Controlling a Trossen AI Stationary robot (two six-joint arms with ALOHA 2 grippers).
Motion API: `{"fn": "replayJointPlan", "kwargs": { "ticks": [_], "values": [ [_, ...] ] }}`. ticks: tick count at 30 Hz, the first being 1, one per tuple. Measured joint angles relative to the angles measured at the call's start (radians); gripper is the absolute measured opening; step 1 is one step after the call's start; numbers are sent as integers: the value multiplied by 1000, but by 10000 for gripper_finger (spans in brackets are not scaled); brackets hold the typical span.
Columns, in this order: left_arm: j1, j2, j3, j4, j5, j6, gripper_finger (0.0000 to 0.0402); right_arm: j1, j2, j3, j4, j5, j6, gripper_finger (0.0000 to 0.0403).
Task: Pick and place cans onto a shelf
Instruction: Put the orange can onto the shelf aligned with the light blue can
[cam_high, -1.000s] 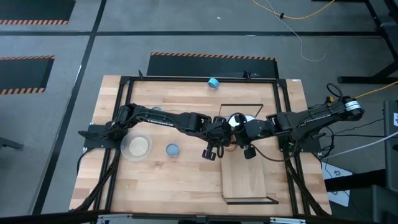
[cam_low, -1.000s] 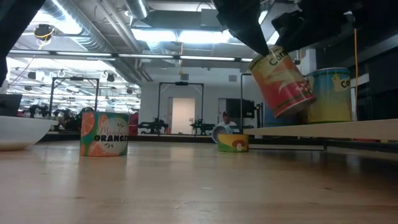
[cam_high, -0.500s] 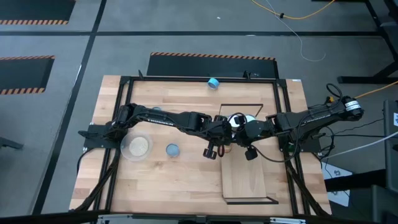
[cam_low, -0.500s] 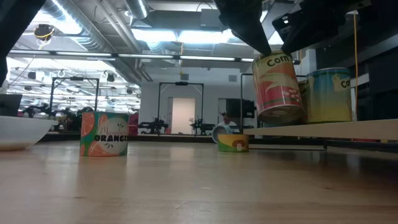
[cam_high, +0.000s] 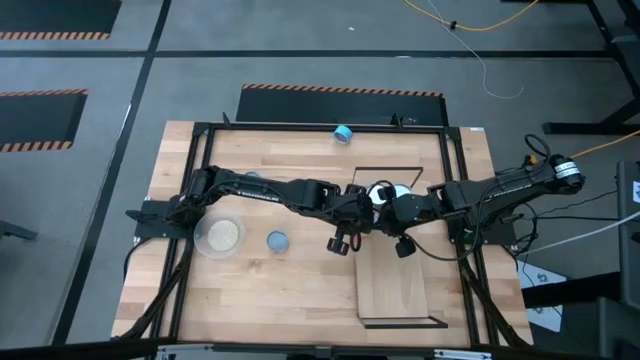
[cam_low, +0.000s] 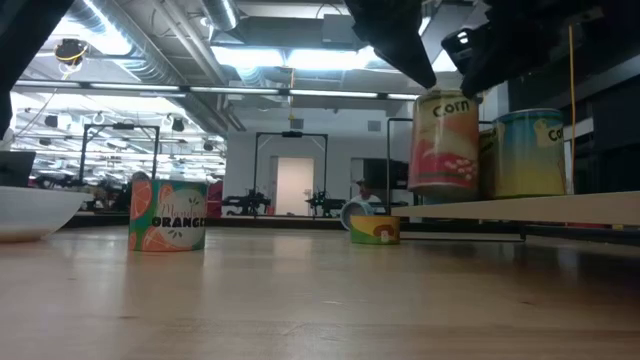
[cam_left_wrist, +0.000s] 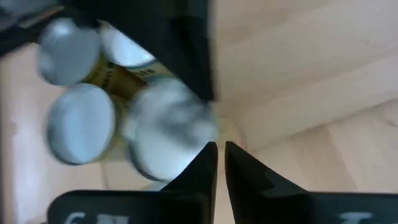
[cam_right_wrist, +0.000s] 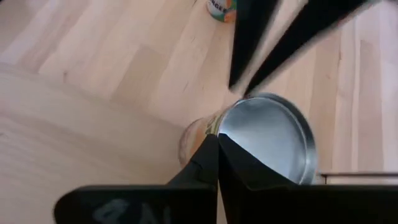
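Moved: the red-and-tan tin can labelled "Corn" (cam_low: 444, 142), tilted and off the board a second ago, now stands upright on the pale light-wood shelf with thin black end frames (cam_low: 520, 207).
Left of table: a wide clear round dish (cam_high: 220, 235), then a short orange-printed can (cam_low: 167, 214) standing alone, untaken.
Far edge: a small blue-topped can (cam_high: 343, 133), lying apart.
Left gripper (cam_high: 343, 243): jaws nearly pressed together, holding nothing, just beside the shelf's far half.
Corn can: beside a blue-and-yellow can (cam_low: 530, 152); several silver tops cluster there.
Right gripper (cam_high: 403, 245): jaws pressed shut, empty, just above the corn can's shiny lid (cam_right_wrist: 267, 137).
Handling: likely stiff metal, slick-sided, fairly heavy if full; best gripped across the middle of the side wall, jaws level.
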Motion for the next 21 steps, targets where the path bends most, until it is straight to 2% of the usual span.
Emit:
{"fn": "replayJointPlan", "kwargs": {
  "ticks": [8, 21],
  "values": [
    [-1, 35, 0, -6, 5, 1, 39, -1, 0, -1, -58, 4, 1, 2],
    [-1, 36, 0, -4, 3, -6, 39, -1, -1, 0, -109, 2, 1, 3]
  ]
}}
